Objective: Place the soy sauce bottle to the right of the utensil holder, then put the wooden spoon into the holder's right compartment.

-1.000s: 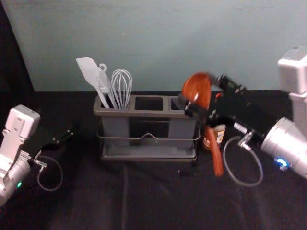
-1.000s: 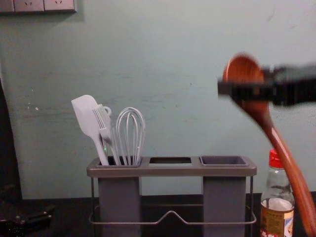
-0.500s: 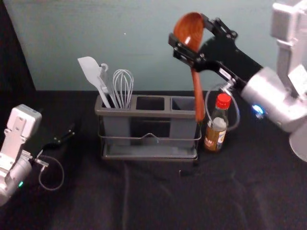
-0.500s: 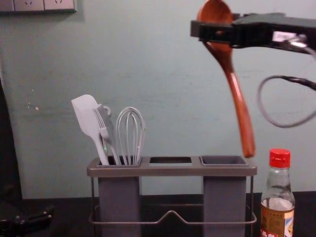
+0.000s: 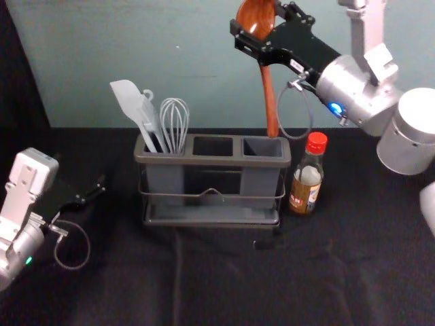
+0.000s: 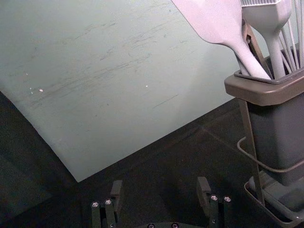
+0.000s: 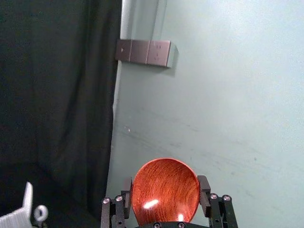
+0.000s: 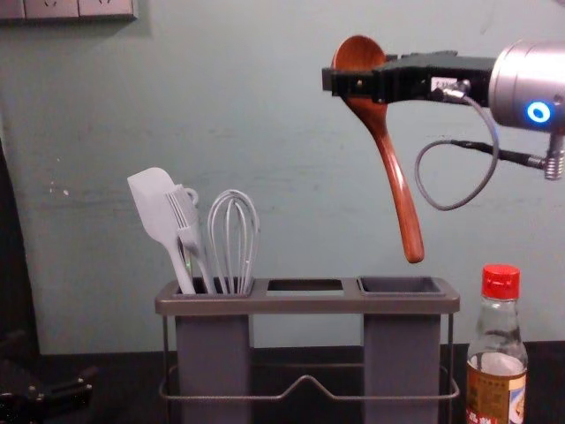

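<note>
High over the utensil holder (image 5: 212,161), my right gripper (image 5: 259,34) is shut on the bowl of the wooden spoon (image 5: 269,102). In the chest view the spoon (image 8: 396,181) hangs handle down, its tip just above the right compartment (image 8: 402,286), touching nothing. The right wrist view shows the spoon's bowl (image 7: 165,191) clamped by my right gripper (image 7: 165,194). The soy sauce bottle (image 5: 308,174) stands upright beside the holder's right end. My left gripper (image 5: 96,193) idles at the left over the table; in the left wrist view the left gripper (image 6: 160,192) is open with nothing between its fingers.
The holder's left compartment carries a white spatula (image 5: 129,107), a brush (image 8: 186,223) and a whisk (image 5: 175,124). Its middle opening (image 5: 213,146) is unfilled. A wall with switch plates (image 8: 78,10) rises behind the dark table (image 5: 224,285).
My right gripper has risen and moved leftward with the spoon, carrying it from in front of the bottle to above the holder's right compartment. The left arm stays still.
</note>
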You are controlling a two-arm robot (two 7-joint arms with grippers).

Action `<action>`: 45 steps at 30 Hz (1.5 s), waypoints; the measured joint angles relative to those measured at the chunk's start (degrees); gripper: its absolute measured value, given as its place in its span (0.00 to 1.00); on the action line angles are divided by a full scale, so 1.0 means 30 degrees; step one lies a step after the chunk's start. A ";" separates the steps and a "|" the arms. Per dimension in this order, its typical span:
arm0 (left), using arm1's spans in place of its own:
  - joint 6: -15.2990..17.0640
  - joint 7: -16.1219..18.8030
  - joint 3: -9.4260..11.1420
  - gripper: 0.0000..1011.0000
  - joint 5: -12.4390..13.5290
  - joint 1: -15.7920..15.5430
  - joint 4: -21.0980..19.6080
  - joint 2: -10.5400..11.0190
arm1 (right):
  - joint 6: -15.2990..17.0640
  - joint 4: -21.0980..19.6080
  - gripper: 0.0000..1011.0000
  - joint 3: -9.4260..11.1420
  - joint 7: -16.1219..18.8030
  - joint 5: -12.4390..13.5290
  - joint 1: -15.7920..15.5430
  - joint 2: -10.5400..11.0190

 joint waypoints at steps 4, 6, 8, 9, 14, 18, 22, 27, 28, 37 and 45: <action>0.0000 0.0000 -0.0001 1.00 0.0000 -0.0001 0.0000 0.0000 | -0.0077 0.1085 0.83 -0.0202 0.0020 -0.0224 0.0519 -0.0280; 0.0000 0.0000 0.0000 1.00 -0.0001 -0.0001 0.0000 0.0000 | -0.0123 0.1361 0.83 -0.0255 0.0025 -0.0298 0.0631 -0.0355; 0.0000 0.0001 0.0000 1.00 -0.0001 0.0000 0.0001 0.0000 | -0.0187 0.1730 0.83 -0.0304 0.0107 -0.0322 0.0776 -0.0476; 0.0000 0.0000 0.0000 1.00 0.0000 -0.0001 0.0000 0.0000 | -0.0193 0.1852 0.83 -0.0316 0.0137 -0.0322 0.0815 -0.0506; 0.0000 0.0000 0.0000 1.00 -0.0001 -0.0001 0.0000 0.0000 | -0.0222 0.2441 0.83 -0.0368 0.0321 -0.0290 0.0965 -0.0699; 0.0000 0.0000 -0.0001 1.00 0.0000 -0.0001 -0.0001 0.0000 | -0.0227 0.2562 0.83 -0.0485 0.0426 -0.0299 0.0955 -0.0734; 0.0000 0.0001 0.0000 1.00 -0.0001 -0.0001 0.0000 0.0000 | -0.0147 0.2422 0.83 -0.0542 0.0455 -0.0338 0.0805 -0.0645; 0.0000 0.0000 0.0000 1.00 -0.0001 -0.0001 0.0000 0.0000 | 0.0434 0.1520 0.83 -0.0484 0.0579 -0.0304 0.0298 -0.0202; 0.0000 0.0000 -0.0001 1.00 -0.0001 -0.0001 -0.0001 0.0000 | 0.0518 0.1296 0.83 -0.0470 0.0587 -0.0300 0.0173 -0.0090; 0.0000 0.0000 -0.0001 1.00 -0.0001 0.0000 -0.0001 0.0000 | 0.1349 -0.1298 0.83 -0.0001 0.1141 0.0500 -0.1342 0.1225; 0.0000 0.0000 0.0000 1.00 -0.0001 0.0000 0.0000 0.0001 | 0.1614 -0.2571 0.83 0.0246 0.1377 0.1241 -0.2247 0.2090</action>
